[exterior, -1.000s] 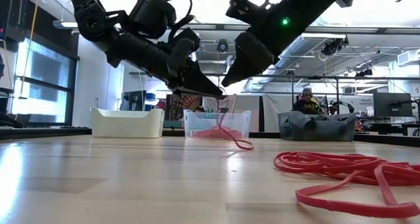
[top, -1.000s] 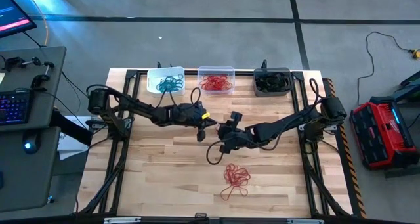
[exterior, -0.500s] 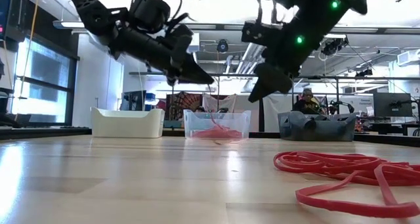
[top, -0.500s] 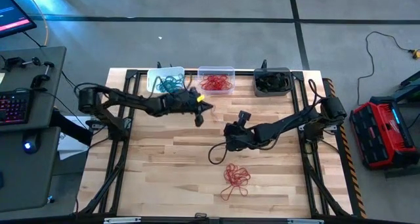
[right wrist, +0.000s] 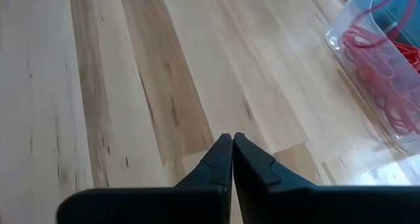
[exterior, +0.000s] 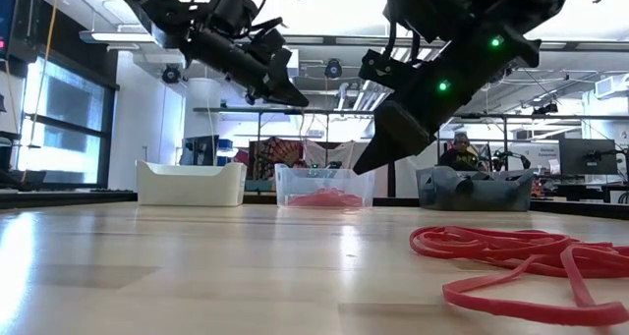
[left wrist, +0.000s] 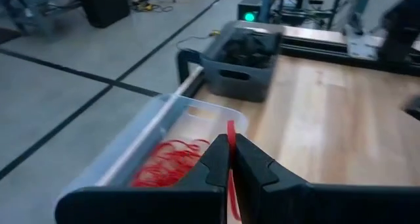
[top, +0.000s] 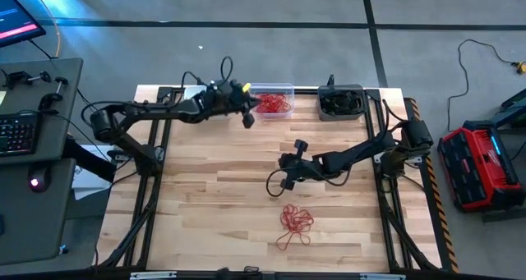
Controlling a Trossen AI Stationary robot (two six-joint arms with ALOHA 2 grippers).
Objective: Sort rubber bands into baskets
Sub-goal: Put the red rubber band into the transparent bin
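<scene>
My left gripper (top: 256, 107) (left wrist: 229, 144) is up at the left end of the clear basket (top: 271, 101) (left wrist: 164, 145), which holds red rubber bands (left wrist: 172, 163). It is shut on one red rubber band (left wrist: 230, 129). My right gripper (top: 282, 169) (right wrist: 232, 140) hangs shut over bare wood near the table's middle, with nothing between its fingers. A loose heap of red rubber bands (top: 294, 222) (exterior: 511, 251) lies on the table nearer the front edge. Along the far edge also stand the dark grey basket (top: 341, 102) (left wrist: 246, 56) and the white basket (exterior: 190, 183). My left gripper pinches a red rubber band between its two fingertips. A short piece (left wrist: 230, 127) sticks out past the tips, and the rest (left wrist: 231, 191) runs back under the fingers. The fingers come slanting down from the table's left, and the band is clear of the table.
The three baskets line the far edge. Dark bands fill the dark grey basket (exterior: 472, 190). Bare wood lies between the two grippers and left of the red heap. In the low view a person (exterior: 457, 153) sits in the room beyond the table.
My left gripper has risen and gone from the table's middle toward the far edge, up to the clear basket. The red band's lower end, which trailed on the wood, has been lifted clear. My right gripper has sunk a little toward the table.
</scene>
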